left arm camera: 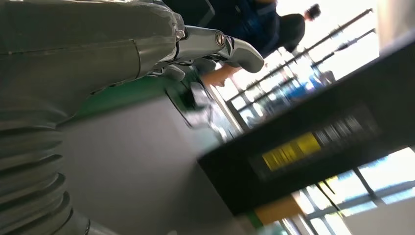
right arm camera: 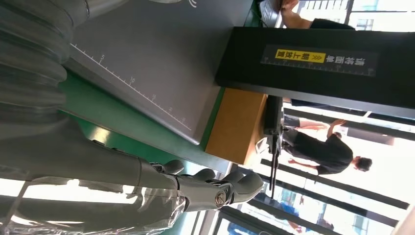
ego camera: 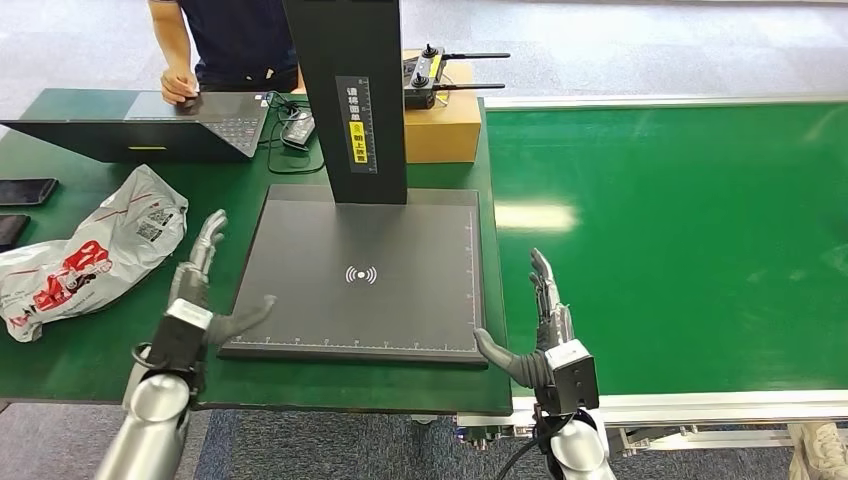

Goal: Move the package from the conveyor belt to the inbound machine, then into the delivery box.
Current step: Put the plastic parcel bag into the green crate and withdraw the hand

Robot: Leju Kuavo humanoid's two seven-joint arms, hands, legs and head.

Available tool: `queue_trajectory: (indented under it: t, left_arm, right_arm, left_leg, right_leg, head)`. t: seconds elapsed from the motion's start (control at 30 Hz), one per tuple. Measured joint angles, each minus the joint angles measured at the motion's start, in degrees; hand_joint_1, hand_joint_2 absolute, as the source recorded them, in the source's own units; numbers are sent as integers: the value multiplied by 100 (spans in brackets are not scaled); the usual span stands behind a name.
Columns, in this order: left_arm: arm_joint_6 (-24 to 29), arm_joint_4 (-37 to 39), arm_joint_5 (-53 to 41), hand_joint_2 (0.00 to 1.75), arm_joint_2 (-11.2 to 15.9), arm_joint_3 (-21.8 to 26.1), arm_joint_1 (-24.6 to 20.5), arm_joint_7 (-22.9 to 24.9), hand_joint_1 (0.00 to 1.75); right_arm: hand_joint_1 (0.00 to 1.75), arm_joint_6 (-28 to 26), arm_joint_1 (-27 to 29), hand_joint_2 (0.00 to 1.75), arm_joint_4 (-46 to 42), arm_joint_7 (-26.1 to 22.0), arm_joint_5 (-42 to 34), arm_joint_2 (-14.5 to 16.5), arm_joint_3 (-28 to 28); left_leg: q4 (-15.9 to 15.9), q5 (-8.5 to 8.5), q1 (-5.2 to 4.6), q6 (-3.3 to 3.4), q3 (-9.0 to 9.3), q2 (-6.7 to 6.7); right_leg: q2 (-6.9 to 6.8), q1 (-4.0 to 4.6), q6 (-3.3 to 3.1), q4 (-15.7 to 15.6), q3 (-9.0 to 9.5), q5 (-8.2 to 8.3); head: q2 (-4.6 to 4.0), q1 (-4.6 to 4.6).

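Observation:
The package point(ego camera: 88, 252), a crumpled white plastic mailer with red print, lies on the green table at the left. The inbound machine's dark plate point(ego camera: 362, 275) sits in the middle, bare, with its black column point(ego camera: 348, 95) rising behind it. My left hand point(ego camera: 201, 290) hovers at the plate's front left corner, fingers straight and apart, holding nothing, just right of the package. At the plate's front right corner, by the conveyor belt point(ego camera: 680, 240), my right hand point(ego camera: 540, 325) is likewise spread and holds nothing. Both thumbs point(left arm camera: 230, 46) point(right arm camera: 220, 188) stick out freely in the wrist views.
A person point(ego camera: 225, 45) stands behind the table with a hand on a laptop point(ego camera: 170, 125). A cardboard box point(ego camera: 440, 125) with a black controller on top sits behind the column. Two phones point(ego camera: 25, 190) lie at the far left edge.

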Motion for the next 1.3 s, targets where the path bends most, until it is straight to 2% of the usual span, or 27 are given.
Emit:
queue_trajectory:
  t: [0.17,0.27,0.37,0.53,0.7,0.93,1.3]
  left_arm:
    - [846,-339,-577,175,-363,-691,403,-96,0]
    - [975,-359,-582,175,-502,-906,489,-142,0]
    - [1010,-358,-485,175,-683,-1005,515,-228,0]
    - [1192,-252,-386,175,-1144,-1049,536,-331,0]
    - [1286,-174,-339,175,-1421,-970,660,-330,0]
    - [1379,-190,-340,175,-1616,-768,901,-189,0]
    - [1414,-332,-330,175,-1653,-598,995,-136,0]
  right_arm:
    - [0,62,-6,175,151,-242,8,40,85]
    - [0,75,-15,175,251,-292,12,68,122]
    - [0,98,-29,175,323,-315,114,103,192]
    - [0,79,-8,175,340,-238,555,211,435]
    - [0,118,199,175,203,-162,719,251,591]
    - [0,56,410,175,-85,3,975,253,643]
    - [0,35,591,175,-289,95,1070,253,642]
  left_leg:
    - [-1,0,1,-1,1,0]
    - [-1,1,3,-2,1,-1]
    - [-1,3,4,-3,2,-1]
    - [0,3,3,-2,1,-1]
    - [-1,0,3,-1,0,-1]
    - [-2,-1,4,-2,1,-1]
    - [-1,0,4,-2,2,-1]
  right_leg:
    - [-1,2,0,1,1,0]
    - [-1,3,0,2,1,1]
    - [-1,4,0,3,2,1]
    - [-1,3,0,3,2,1]
    - [-1,3,0,2,1,-1]
    - [-1,3,0,2,1,-2]
    - [-1,3,0,2,2,-1]
  head:
    - [0,0]
    - [0,-1]
    - [0,0]
    - [0,1]
    - [0,0]
    - [0,1]
    - [0,1]
